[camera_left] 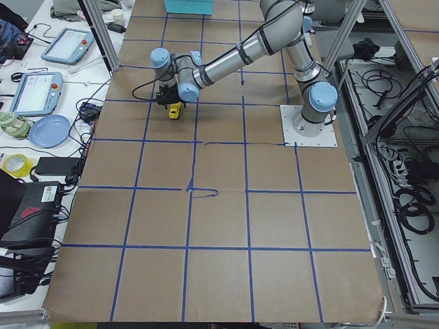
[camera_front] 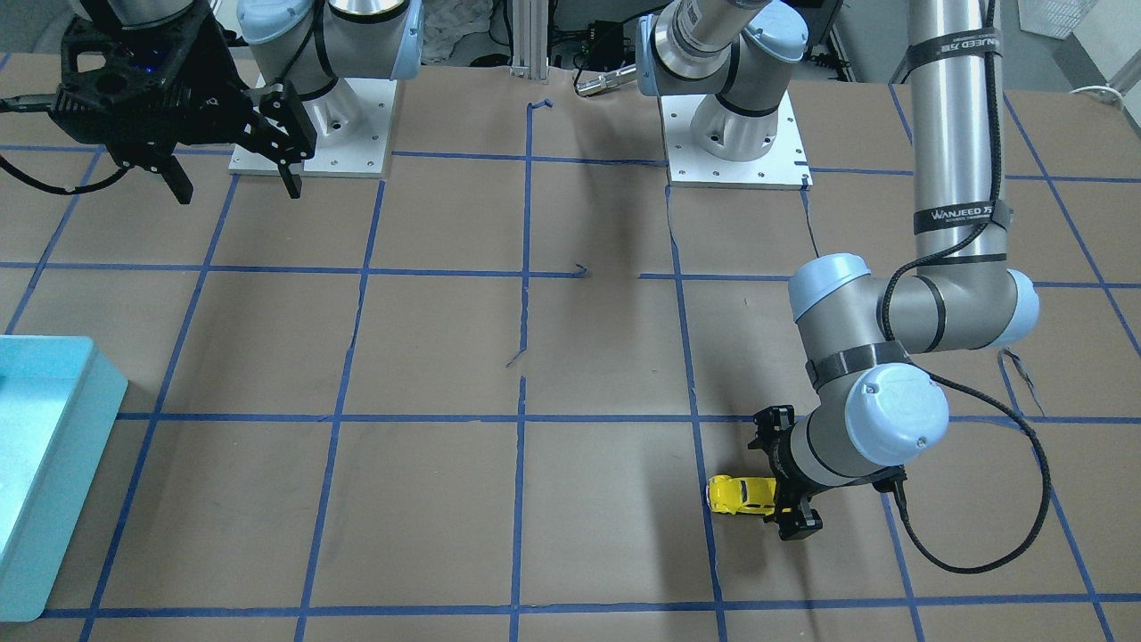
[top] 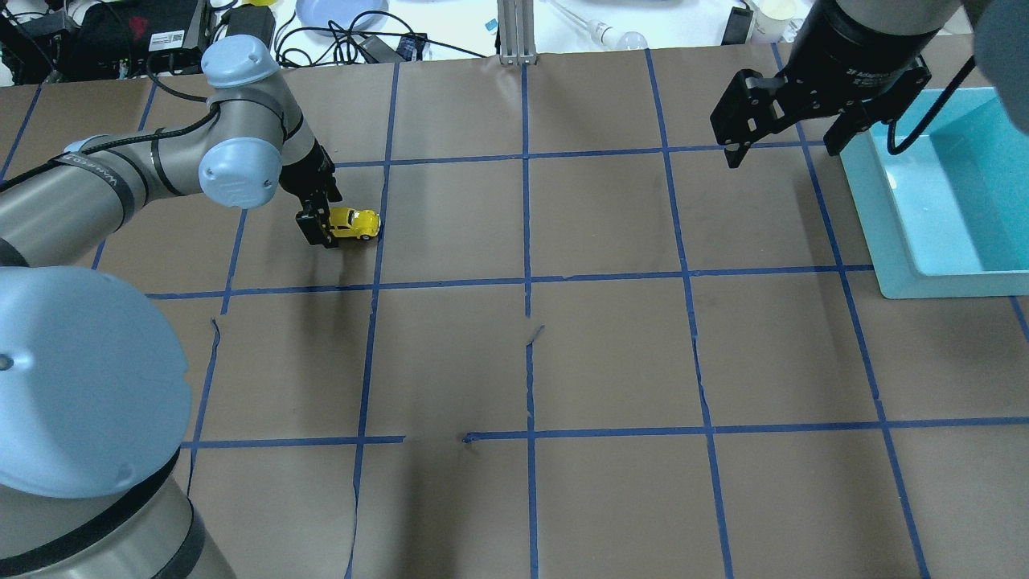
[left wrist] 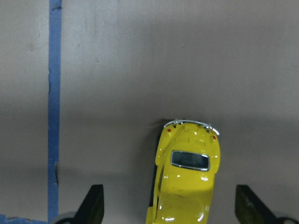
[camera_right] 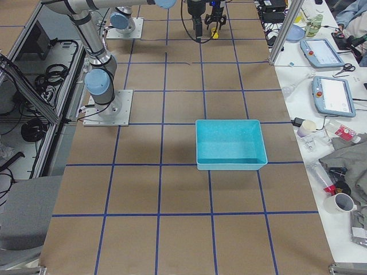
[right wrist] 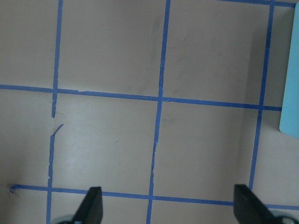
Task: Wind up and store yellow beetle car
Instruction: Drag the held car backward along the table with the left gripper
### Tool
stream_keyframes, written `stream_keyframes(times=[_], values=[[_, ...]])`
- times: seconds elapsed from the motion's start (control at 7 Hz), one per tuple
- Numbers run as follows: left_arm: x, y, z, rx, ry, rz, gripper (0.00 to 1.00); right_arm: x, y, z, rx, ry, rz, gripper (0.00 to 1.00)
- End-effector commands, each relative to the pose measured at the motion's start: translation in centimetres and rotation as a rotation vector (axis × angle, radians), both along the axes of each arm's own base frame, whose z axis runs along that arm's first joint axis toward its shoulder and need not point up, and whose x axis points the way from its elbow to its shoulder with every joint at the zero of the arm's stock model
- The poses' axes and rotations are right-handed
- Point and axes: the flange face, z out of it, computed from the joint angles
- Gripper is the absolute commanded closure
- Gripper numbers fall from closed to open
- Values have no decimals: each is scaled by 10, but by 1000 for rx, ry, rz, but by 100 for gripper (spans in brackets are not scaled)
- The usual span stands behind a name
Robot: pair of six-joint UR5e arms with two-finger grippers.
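The yellow beetle car [top: 354, 223] sits on the brown paper at the far left of the table. It also shows in the front view [camera_front: 741, 495]. My left gripper [top: 320, 219] is low over the table at the car's end. In the left wrist view the car [left wrist: 187, 182] lies between the two fingers [left wrist: 93, 207], which stand wide apart and clear of its sides. The gripper is open. My right gripper [top: 784, 151] hangs open and empty high over the far right, beside the bin.
A turquoise bin [top: 884, 233] stands at the far right edge, but at the left edge in the front view [camera_front: 62, 343]. Blue tape lines grid the paper, which has small tears near the middle. The two arm bases [camera_front: 735, 160] are bolted at the robot's side.
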Motion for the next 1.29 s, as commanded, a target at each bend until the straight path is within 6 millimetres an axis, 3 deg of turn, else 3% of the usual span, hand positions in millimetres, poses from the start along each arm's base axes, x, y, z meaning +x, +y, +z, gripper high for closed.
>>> stream_keyframes(times=[0.0, 0.14, 0.29, 0.43, 0.57, 0.86, 1.0, 1.14], values=[[-4, 0, -4, 3, 10, -42, 0, 0, 1, 0, 3, 0, -5, 0], [-4, 1, -5, 8, 10, -62, 0, 0, 1, 0, 3, 0, -4, 0], [-5, 2, -5, 1, 19, -182, 33, 0, 1, 0, 1, 0, -4, 0], [-6, 2, -2, -1, 24, -192, 87, -1, 0, 0, 3, 0, -5, 0], [-6, 2, 1, -4, 23, -193, 100, 0, 1, 0, 3, -1, 1, 0], [-5, -1, 27, -43, 24, -190, 100, 0, 0, -1, 6, 1, 7, 0], [-11, -2, 43, -76, 68, -177, 100, 0, 0, -1, 4, 1, 5, 0], [-29, -1, 44, -88, 170, -123, 100, -1, 0, -1, 4, 0, 2, 0]])
